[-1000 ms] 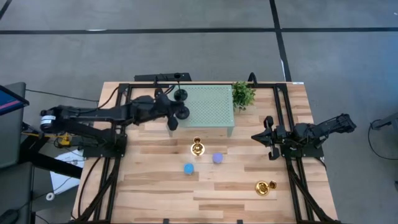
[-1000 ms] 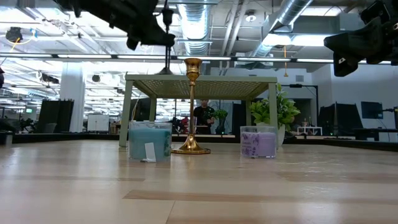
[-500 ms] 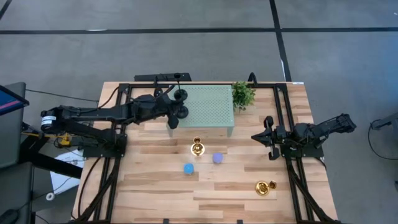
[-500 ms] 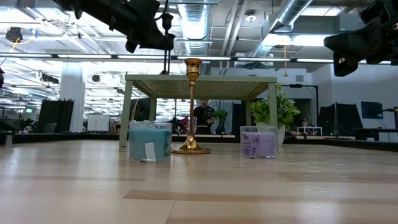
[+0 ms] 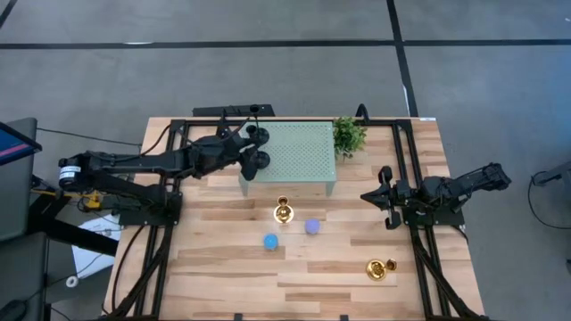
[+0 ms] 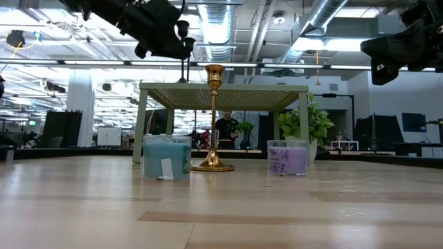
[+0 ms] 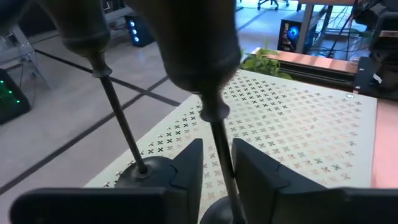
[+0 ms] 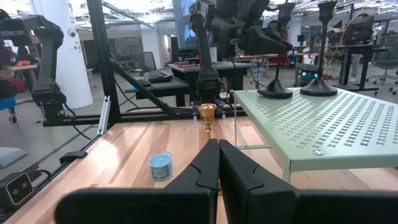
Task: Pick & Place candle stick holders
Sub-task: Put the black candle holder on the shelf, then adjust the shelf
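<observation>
Nearest the table's front edge, one gold candle stick holder (image 5: 381,267) stands upright on the wood, well apart from everything else. Further in stand a blue candle (image 5: 269,241) and a purple candle (image 5: 311,226), and just behind them the second gold holder (image 5: 284,212) stands upright in front of the green perforated stand (image 5: 303,152).

On top of that stand, at its left end, both black holders are upright. The left gripper (image 7: 217,155) hangs over them, its jaws apart with the slim stem of one black holder (image 7: 214,134) running up between them; the fingers seem not to press on it. The other black holder (image 7: 146,171) stands just beside it. A small potted plant (image 5: 349,134) sits at the stand's far right corner.

The right gripper (image 5: 385,198) waits above the table's right side, its jaws together and empty.

Judging by this, the step in hand is the placing of the second black holder. Next, the left gripper needs to back straight off the stem without tipping either one, and then the gold pair remains to be fetched.
</observation>
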`<action>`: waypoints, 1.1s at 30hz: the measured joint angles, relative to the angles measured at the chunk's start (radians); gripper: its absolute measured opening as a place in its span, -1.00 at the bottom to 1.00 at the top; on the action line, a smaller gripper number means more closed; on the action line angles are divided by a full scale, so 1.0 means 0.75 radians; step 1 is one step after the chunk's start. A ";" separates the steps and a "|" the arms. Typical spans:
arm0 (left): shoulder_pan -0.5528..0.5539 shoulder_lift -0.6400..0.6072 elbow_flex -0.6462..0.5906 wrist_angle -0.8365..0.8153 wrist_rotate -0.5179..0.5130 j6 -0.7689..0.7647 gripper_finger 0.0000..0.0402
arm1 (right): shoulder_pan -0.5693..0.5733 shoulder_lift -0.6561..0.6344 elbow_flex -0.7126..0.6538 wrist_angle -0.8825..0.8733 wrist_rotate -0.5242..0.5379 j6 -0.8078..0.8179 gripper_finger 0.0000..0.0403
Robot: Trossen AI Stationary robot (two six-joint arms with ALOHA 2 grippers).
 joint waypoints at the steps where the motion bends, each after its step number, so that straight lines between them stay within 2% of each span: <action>1: -0.001 0.000 0.000 0.000 0.011 0.000 -0.53 | 0.000 0.000 0.000 0.000 0.000 0.000 -1.00; 5: -0.015 -0.003 0.000 0.001 0.063 0.000 -0.47 | 0.000 0.000 0.000 0.000 0.000 0.000 -1.00; 12: -0.053 -0.055 -0.001 -0.026 0.062 0.000 -0.44 | 0.000 0.000 0.000 0.000 0.001 0.000 -1.00; 22: -0.094 -0.212 -0.001 -0.290 0.066 -0.056 -0.44 | 0.000 -0.001 0.000 0.000 0.002 0.000 -1.00; 27: -0.158 -0.290 -0.001 -0.376 0.159 -0.019 -0.44 | 0.000 0.000 0.000 0.000 0.003 -0.011 -1.00; 33: -0.241 -0.387 -0.001 -0.569 0.371 -0.050 -0.44 | 0.000 0.000 0.000 0.000 0.004 -0.059 -1.00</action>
